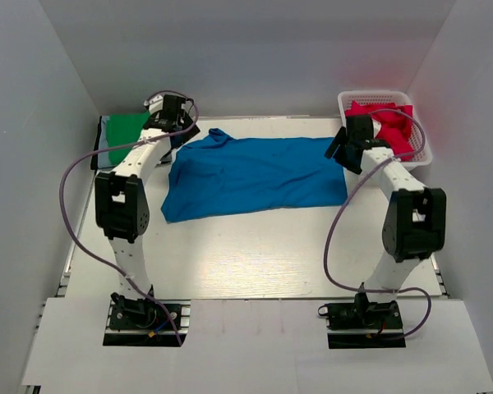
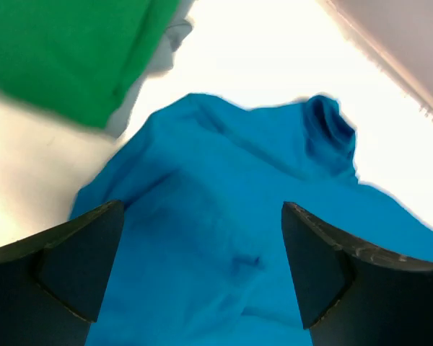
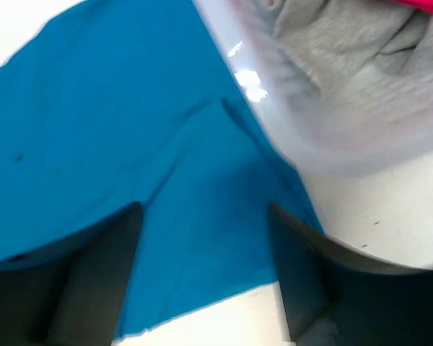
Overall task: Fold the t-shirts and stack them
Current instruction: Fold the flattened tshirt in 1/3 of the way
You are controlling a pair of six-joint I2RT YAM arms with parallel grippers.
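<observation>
Top external shows one blue t-shirt [image 1: 255, 176], one green t-shirt [image 1: 125, 130], one basket [image 1: 378, 93].

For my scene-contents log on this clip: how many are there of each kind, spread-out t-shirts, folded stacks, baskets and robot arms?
Spread-out t-shirts: 1, the blue t-shirt
Folded stacks: 1, with the green t-shirt on top
Baskets: 1, the white basket, holding crimson cloth; the number of shirts inside cannot be told
Robot arms: 2, the left arm and the right arm
Total: 5
</observation>
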